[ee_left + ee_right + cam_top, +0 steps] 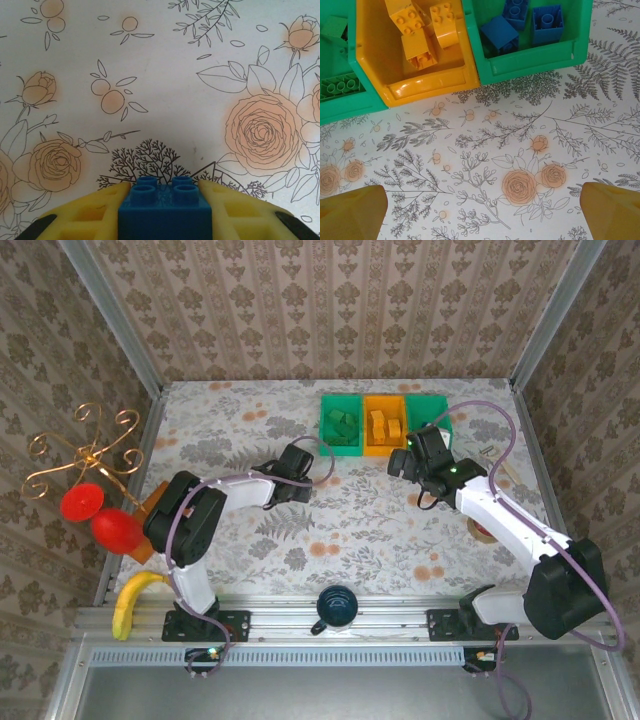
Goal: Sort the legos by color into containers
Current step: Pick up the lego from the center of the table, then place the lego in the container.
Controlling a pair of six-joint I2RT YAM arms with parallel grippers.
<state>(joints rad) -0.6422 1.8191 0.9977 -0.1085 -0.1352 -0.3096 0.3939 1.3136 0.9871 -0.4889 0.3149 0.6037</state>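
the left claw [162, 192] is clamped tight on a small blue plastic lego brick [164, 217], with its yellow fingers [90, 215] pressed against the brick's two sides and the tops of the studs visible to the camera; whether the brick rests on the white floral-patterned surface [150, 75] i cannot tell

the right claw [480, 200] stands spread wide and holds nothing, over bare surface just in front of the bins

three open-topped rectangular plastic bins sit side by side in a row at the far side of the surface, touching one another: the left green bin [350, 102] holds green lego bricks [340, 85], the middle orange bin [427, 87] holds orange lego bricks [415, 25], and the right green bin [535, 57] holds blue lego bricks [500, 32]

in the top view the left arm's end is near the middle of the surface, apart from the bins
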